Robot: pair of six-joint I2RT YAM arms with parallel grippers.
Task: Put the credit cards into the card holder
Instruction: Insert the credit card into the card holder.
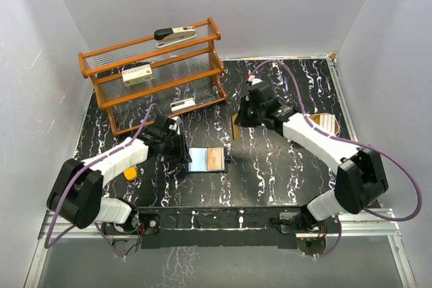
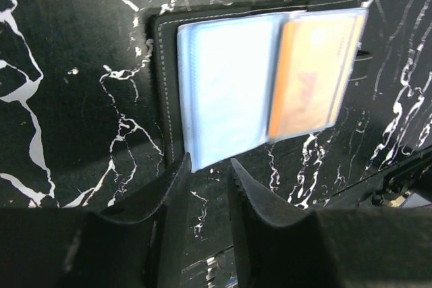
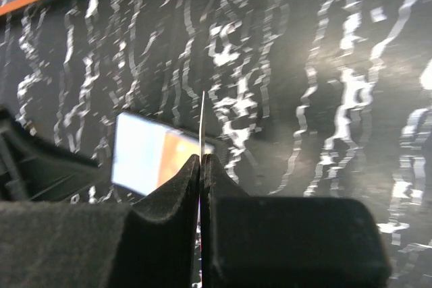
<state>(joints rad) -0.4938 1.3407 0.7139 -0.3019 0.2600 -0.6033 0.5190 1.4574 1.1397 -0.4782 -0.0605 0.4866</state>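
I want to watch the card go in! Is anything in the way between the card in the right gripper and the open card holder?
Nothing I can see. The right gripper pinches the card over the table, and the card holder lies open beyond. The left gripper sits at its left edge, off to the side.

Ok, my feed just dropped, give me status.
Left gripper open by edge of card holder. Right gripper shut on credit card, held edge-on. Holder lies open, orange card in one pocket. Nothing seen between card and holder.
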